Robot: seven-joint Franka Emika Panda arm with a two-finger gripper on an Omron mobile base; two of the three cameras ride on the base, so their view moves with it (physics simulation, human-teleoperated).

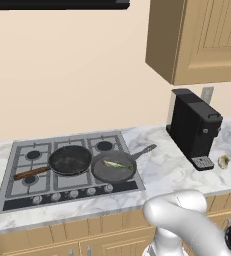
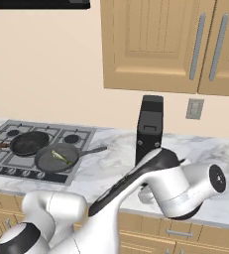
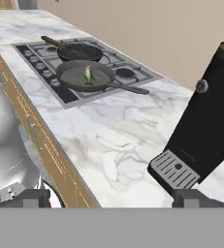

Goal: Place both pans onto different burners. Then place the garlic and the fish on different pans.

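A: Where are the pans being seen?

B: Both are sitting on the cooktop (image 1: 17,187). The black pan (image 1: 70,160) is resting over the middle burner, its wooden handle pointing toward 8 o'clock in the left base view. The grey pan (image 1: 113,167) is lying just beside it at 3 o'clock, rims nearly touching, over the front right burner, its handle reaching off toward 2 o'clock above the marble counter (image 1: 162,172).

A: And the fish?

B: The fish (image 1: 117,164) is lying inside the grey pan, seen again in the hand view (image 3: 88,75).

A: The garlic?

B: The garlic (image 1: 223,161) is sitting on the counter, well apart from the cooktop, at 3 o'clock of the coffee machine (image 1: 193,127) and just beside its drip tray.

A: How is the gripper being held?

B: In the hand view the gripper (image 3: 111,197) is being held wide, both tips standing far apart at the bottom edge with nothing between them, above the counter near the coffee machine's base.

A: Are other burners being shown?

B: The rear right burner (image 1: 104,146) and rear left burner (image 1: 33,155) are lying uncovered.
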